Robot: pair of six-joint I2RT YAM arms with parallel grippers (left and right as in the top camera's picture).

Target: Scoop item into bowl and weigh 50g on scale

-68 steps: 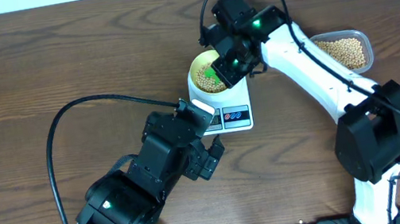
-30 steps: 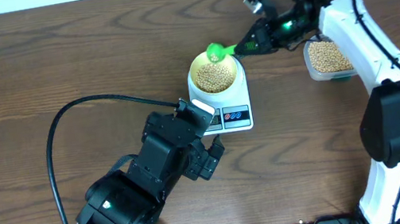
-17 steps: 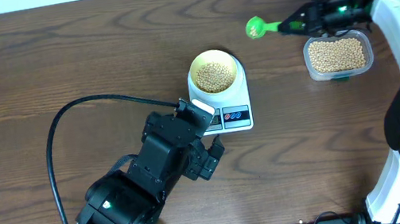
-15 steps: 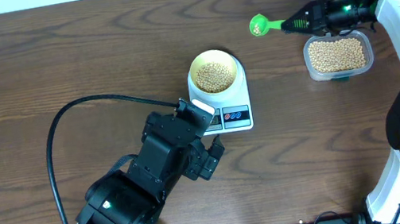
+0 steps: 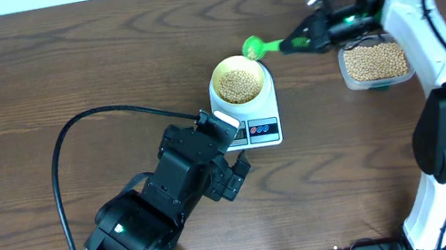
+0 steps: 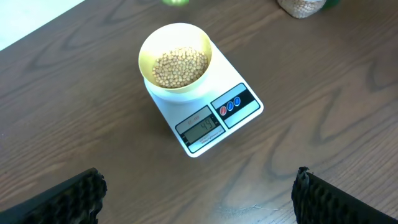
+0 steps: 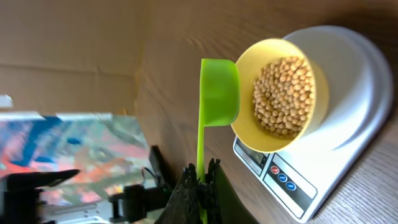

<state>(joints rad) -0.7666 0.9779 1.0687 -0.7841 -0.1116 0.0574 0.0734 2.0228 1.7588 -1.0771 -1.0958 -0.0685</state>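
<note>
1. Left gripper (image 6: 198, 182): jaws spread wide and holding nothing. It sits on the display side of the scale, near it but apart, with its camera facing the scale.
2. Scale (image 5: 251, 134): white kitchen scale, its display and three buttons on the edge toward the left gripper. The digits are too small to read with confidence.
3. Bowl (image 6: 177, 34): pale yellow, upright on the half of the scale platform away from the display.
4. Soybeans (image 5: 241, 86): a heap inside the bowl, below its rim.
5. Scoop (image 5: 278, 44): green measuring spoon. Its cup is at the bowl's far-right rim, beyond the scale's far edge. The wrist view shows it beside the rim, not over the heap. The handle's long axis runs from the scale's far-right corner out to the right. Whether the cup holds any beans cannot be told.
6. Right gripper (image 7: 200, 177): fingers clamped on the end of the scoop handle, to the right of the scale. The bowl lies to its left, along the handle line, so this looks the nearer arm for any top-up.
7. Tub (image 5: 343, 70): clear plastic, holding the bean stock, well apart to the right of the scale.
</note>
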